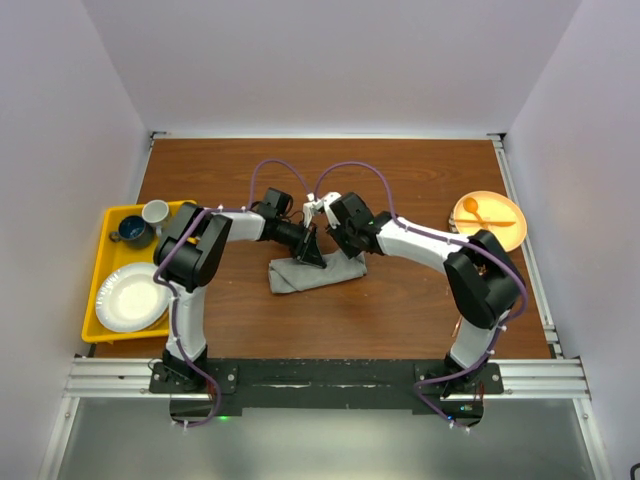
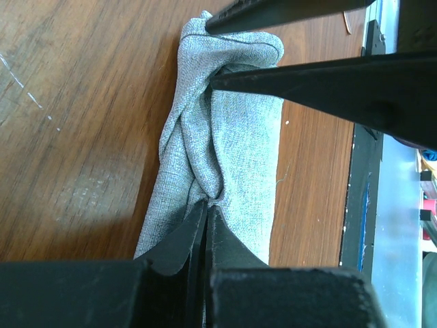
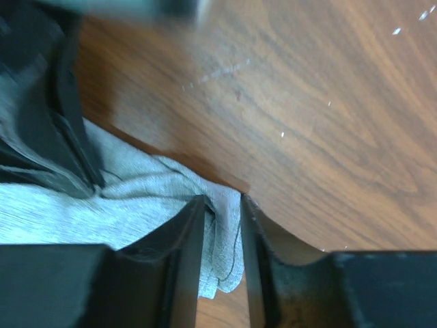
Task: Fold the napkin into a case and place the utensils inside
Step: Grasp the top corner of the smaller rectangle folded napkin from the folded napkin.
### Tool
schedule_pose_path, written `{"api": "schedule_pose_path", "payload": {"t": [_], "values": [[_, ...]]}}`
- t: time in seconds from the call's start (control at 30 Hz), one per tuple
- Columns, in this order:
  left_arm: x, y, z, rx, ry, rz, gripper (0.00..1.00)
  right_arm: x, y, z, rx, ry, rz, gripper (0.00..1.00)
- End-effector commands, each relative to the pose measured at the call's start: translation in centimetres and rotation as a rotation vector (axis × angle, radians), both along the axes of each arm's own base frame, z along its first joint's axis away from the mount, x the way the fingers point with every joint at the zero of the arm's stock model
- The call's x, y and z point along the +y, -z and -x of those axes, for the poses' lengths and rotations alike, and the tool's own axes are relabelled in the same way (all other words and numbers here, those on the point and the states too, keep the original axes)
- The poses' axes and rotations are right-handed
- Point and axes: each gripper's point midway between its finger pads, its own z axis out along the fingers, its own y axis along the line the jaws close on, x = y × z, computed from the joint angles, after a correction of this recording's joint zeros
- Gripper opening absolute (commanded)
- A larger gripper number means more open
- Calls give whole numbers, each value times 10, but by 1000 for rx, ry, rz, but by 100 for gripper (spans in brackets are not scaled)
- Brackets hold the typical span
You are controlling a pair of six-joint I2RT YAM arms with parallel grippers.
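The grey napkin point(image 1: 300, 278) lies bunched in a narrow, creased strip at the table's middle. My left gripper point(image 1: 312, 254) is shut on a pinch of its cloth near the strip's middle, and the folds gather at the closed tips point(image 2: 207, 203). My right gripper point(image 1: 349, 247) stands at the strip's right end, and its two fingers are closing on a hanging fold of the napkin point(image 3: 222, 199). The napkin point(image 2: 239, 137) shows rumpled in the left wrist view, with the right gripper's fingers point(image 2: 321, 82) across its far end. Copper utensils are partly in view.
A yellow tray point(image 1: 100, 290) at the left edge holds a white plate point(image 1: 130, 298), a cup point(image 1: 155, 211) and a dark bowl point(image 1: 131, 230). An orange plate point(image 1: 505, 232) with an orange spoon point(image 1: 478, 212) stands at the right. Brown table point(image 1: 400, 320) surrounds the napkin.
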Motion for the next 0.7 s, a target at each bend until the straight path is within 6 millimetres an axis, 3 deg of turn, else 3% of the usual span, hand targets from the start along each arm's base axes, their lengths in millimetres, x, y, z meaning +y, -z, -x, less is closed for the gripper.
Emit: {"api": "schedule_pose_path", "payload": {"t": [0.0, 0.27, 0.43, 0.5, 0.57, 0.67], "values": [[14, 34, -6, 18, -53, -115, 0, -5, 5, -3, -35, -12, 39, 25], [16, 39, -8, 32, -73, -135, 0, -14, 12, 2, -70, -50, 104, 2], [17, 44, -10, 45, -85, -150, 0, -5, 6, 8, -95, -89, 103, 0], [18, 47, -8, 80, -103, -165, 0, 2, -3, 10, -129, -107, 94, 5], [18, 49, -7, 90, -103, -171, 0, 6, -8, 12, -149, -123, 100, 21], [20, 50, -6, 93, -106, -179, 0, 3, -19, 9, -173, -101, 108, 27]]}}
